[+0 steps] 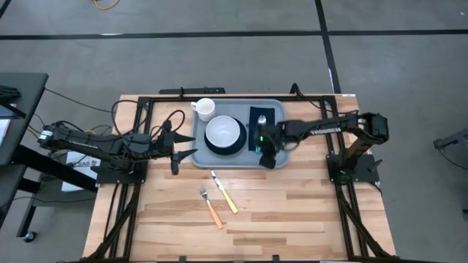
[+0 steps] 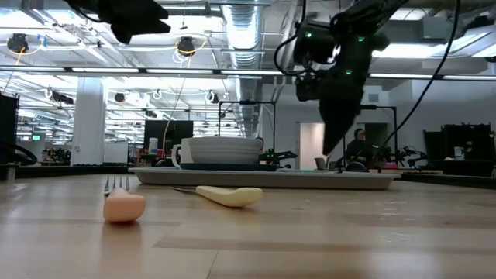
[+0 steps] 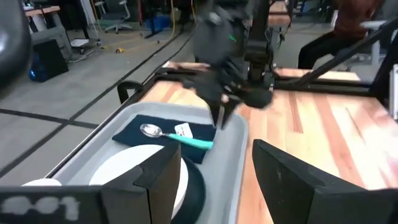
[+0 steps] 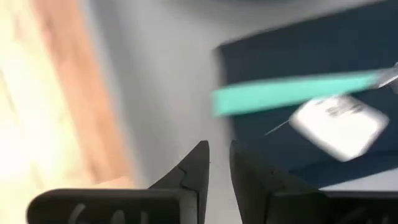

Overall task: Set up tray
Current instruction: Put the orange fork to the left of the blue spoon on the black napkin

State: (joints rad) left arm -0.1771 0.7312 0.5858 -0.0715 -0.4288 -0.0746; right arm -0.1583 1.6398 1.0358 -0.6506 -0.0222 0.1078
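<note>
The light grey-blue tray lies at the far middle of the wooden table. On it are a white cup, a white bowl on a dark plate, and a dark navy napkin. A teal-handled spoon lies on the napkin. My right gripper hangs above the tray's near right corner, beside the napkin. It points down, with a narrow gap and nothing between its fingers. My left gripper stands partly open, raised off the table just left of the tray, and holds nothing.
An orange-handled fork and a yellow-handled knife lie on the bare wood in front of the tray. Open table spreads along the near half. Black frame rails run down both sides. A person sits beyond the table.
</note>
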